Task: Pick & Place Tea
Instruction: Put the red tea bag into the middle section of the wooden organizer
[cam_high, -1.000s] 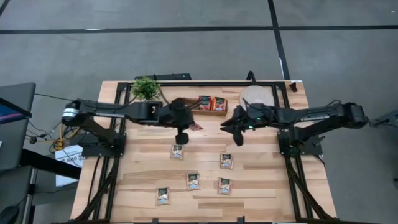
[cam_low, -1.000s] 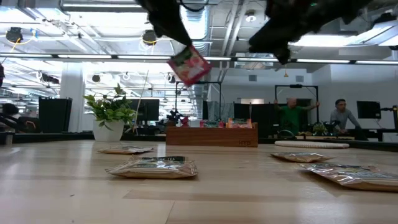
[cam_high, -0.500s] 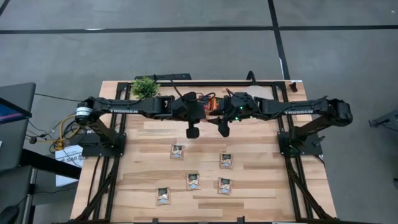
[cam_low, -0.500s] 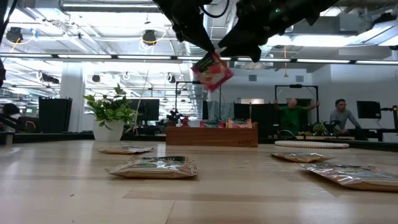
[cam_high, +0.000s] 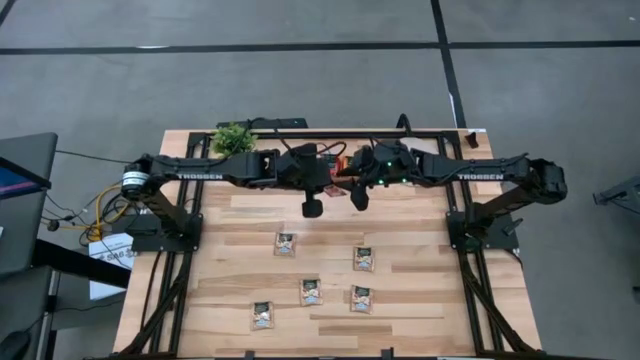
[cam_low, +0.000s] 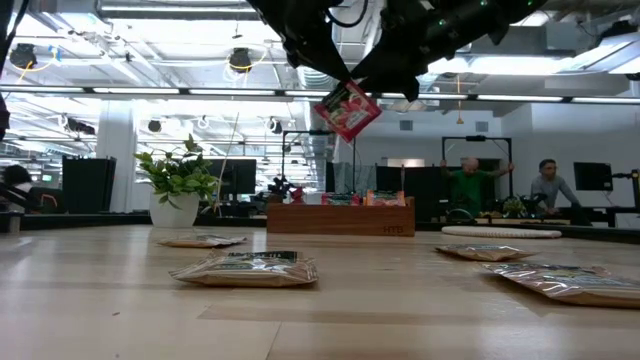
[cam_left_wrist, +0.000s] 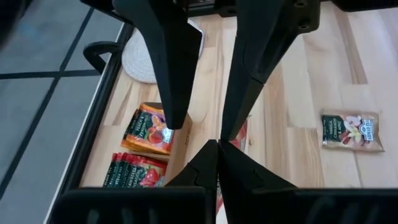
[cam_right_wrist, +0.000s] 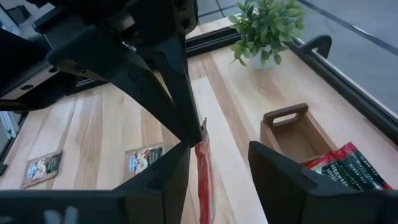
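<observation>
A red tea sachet (cam_low: 347, 108) hangs high above the table, in front of the brown wooden tray (cam_low: 340, 215). My left gripper (cam_low: 335, 82) is shut on it. My right gripper (cam_right_wrist: 217, 152) is open, and its two fingers stand on either side of the sachet (cam_right_wrist: 203, 168), seen edge-on; whether they touch it I cannot tell. In the left wrist view my left gripper (cam_left_wrist: 217, 147) is shut, with the right gripper (cam_left_wrist: 200, 127) straddling it. The tray holds red sachets (cam_right_wrist: 348, 165) and orange ones (cam_left_wrist: 146, 130). Several more sachets (cam_high: 311, 291) lie flat on the table. My left gripper pinches the red sachet by its upper edge (cam_right_wrist: 200, 142) between its two fingertips (cam_right_wrist: 186, 124). The fingers come slanting down from the table's left. The sachet is lifted clear and hangs tilted below the fingers.
A potted plant (cam_high: 233, 140) stands at the far left corner. A round pale disc (cam_left_wrist: 146, 59) lies to the right of the tray. Loose sachets (cam_low: 247, 268) are spread over the near half of the table. People stand in the room beyond (cam_low: 468, 185).
My left gripper has carried the red sachet toward the table's right and far edge, nearer the tray, keeping it high. My right gripper has swung left toward the sachet until its open fingers stand around it. The sachets on the table have stayed put.
</observation>
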